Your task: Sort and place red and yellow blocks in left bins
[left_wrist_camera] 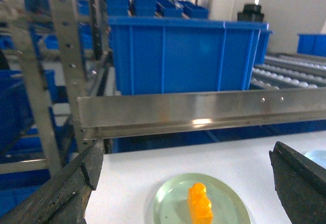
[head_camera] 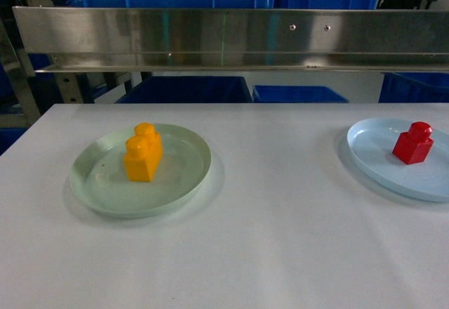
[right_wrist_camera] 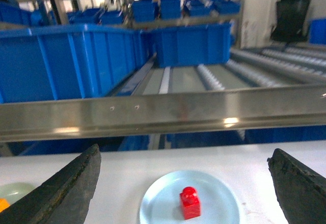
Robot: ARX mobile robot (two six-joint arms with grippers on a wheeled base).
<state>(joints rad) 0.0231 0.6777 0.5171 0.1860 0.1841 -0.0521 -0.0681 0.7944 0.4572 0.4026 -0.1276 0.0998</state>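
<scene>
Head view: white table [head_camera: 280, 239]. On left, pale green plate [head_camera: 95, 186] bearing yellow block [head_camera: 143, 152], 2 studs, upright, near plate middle. On right, pale blue plate [head_camera: 372, 151] bearing red block [head_camera: 413, 143], 1 stud, upright. Steel rail [head_camera: 231, 38] across top; blue bins [head_camera: 189, 90] behind table's far edge. No grippers seen here.

Left wrist view: left gripper [left_wrist_camera: 188, 183] spread wide, holding nothing, raised above table. Yellow block [left_wrist_camera: 199, 203] on green plate [left_wrist_camera: 168, 203], between the fingers [left_wrist_camera: 61, 193] as framed. Large blue bin [left_wrist_camera: 183, 56] behind rail [left_wrist_camera: 204, 109].

Right wrist view: right gripper [right_wrist_camera: 186, 183] spread wide, holding nothing. Red block [right_wrist_camera: 190, 202] on blue plate [right_wrist_camera: 219, 198], midway between fingers. Blue bins [right_wrist_camera: 71, 61] on rollers behind rail [right_wrist_camera: 163, 112].
</scene>
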